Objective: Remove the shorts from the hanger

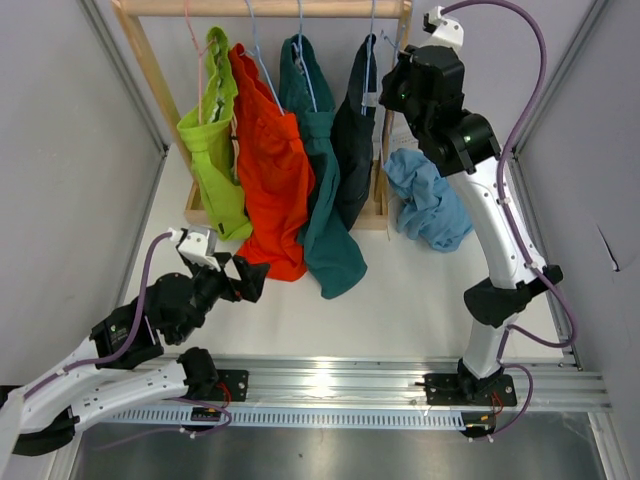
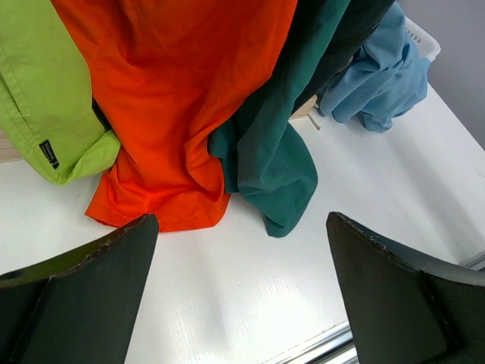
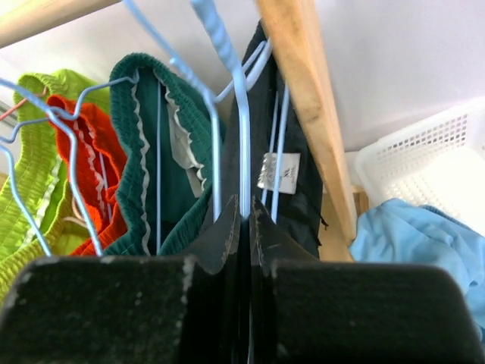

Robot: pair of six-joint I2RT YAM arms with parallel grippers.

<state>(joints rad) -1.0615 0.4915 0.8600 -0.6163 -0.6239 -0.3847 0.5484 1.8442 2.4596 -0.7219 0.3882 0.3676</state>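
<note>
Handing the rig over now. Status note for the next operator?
Left gripper: open, empty, low by the orange-red fabric shorts' hem.
Right gripper: shut on a light blue wire hanger beside the dark navy shorts, up at the wooden rack.
Done: light blue shorts off, heaped beside the rack.
To do: lime green shorts, teal green shorts, orange-red and navy pairs hang on the rack.

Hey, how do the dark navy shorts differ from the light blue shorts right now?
The dark navy shorts hang on a hanger from the wooden rack; the light blue shorts lie off any hanger, beside the rack. The navy pair drapes long; the light blue pair is bunched in a heap. The right pincer is shut on a blue hanger wire by the navy pair, away from the light blue pair. Both are soft fabric.
</note>
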